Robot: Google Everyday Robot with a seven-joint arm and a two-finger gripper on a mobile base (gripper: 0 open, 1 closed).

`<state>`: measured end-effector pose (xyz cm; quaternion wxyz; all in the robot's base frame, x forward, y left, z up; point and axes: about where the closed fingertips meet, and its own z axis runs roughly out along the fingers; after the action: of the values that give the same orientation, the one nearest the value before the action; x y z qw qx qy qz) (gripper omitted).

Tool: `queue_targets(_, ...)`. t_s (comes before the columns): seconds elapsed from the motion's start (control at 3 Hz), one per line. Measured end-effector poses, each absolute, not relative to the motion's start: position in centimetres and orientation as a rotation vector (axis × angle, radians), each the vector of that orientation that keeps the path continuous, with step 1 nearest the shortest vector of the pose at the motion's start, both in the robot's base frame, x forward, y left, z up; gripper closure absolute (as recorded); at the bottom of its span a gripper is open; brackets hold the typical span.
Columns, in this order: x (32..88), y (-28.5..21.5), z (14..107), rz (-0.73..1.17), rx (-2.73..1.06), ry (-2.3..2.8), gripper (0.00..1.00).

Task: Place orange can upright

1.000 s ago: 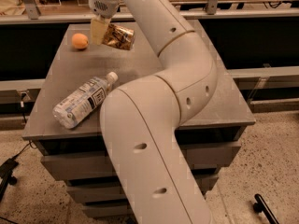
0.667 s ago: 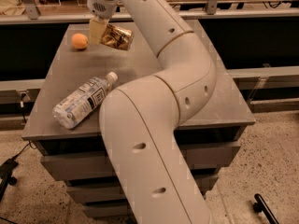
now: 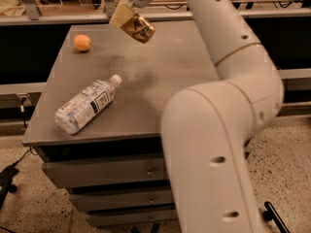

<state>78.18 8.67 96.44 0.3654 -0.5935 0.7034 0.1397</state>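
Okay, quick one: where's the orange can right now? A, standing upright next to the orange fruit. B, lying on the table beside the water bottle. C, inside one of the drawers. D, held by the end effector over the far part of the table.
D: the end effector grips the orange can, tilted, over the far part of the table, apart from the water bottle and orange fruit.

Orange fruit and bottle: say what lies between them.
Only bare table between fruit and bottle, camera view; the gripper holds the can above the far side.
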Motion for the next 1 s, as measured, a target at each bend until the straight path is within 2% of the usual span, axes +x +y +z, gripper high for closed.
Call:
queue_targets(0.67, 76.4, 1.2, 99.3, 0.622, -1.251, 1.491, 1.00)
queue_targets(1.0, 74.6, -0.9, 99.9, 0.731, -1.166, 1.357, 1.00)
